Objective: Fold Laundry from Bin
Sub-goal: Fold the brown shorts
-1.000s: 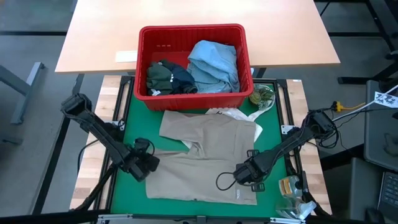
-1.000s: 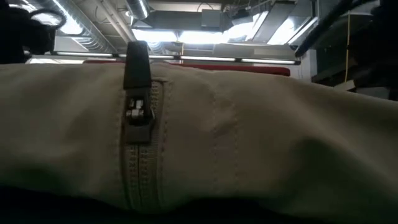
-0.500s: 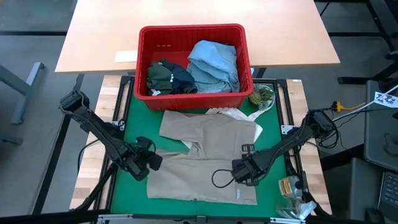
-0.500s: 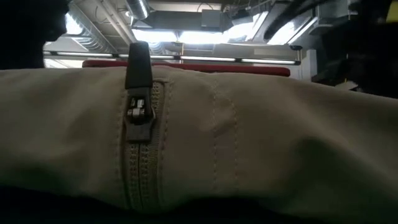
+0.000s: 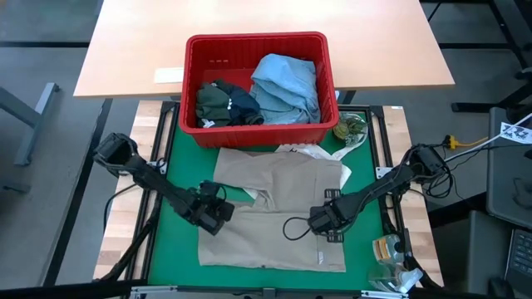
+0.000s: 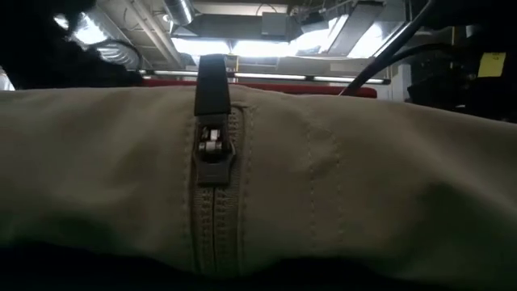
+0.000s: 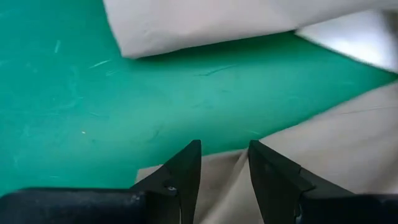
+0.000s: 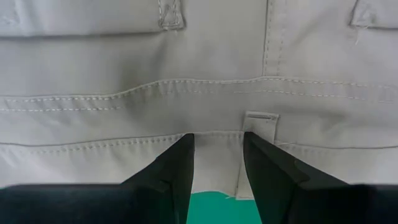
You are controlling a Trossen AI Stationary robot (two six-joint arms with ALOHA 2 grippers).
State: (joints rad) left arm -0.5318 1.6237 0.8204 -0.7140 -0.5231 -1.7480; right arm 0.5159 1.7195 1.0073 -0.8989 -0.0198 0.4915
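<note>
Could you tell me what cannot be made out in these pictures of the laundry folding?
- Low view: the beige trousers fill the frame, hiding both grippers and nearly all of the red bin.
- High view: garments lower in the bin are covered by the blue shirt.
- Wrist views: whether either gripper pinches fabric is unclear.

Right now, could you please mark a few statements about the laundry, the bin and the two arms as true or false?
1. The beige garment lies spread on the green mat in front of the red bin. True.
2. The bin is empty. False: it holds a light blue shirt and dark garments.
3. The left gripper has its fingers at the beige garment's edge, with cloth between them. True.
4. The right gripper hovers over the bin. False: it is down at the beige garment's waistband.
5. The beige garment's zipper shows in the low view. True.
</note>
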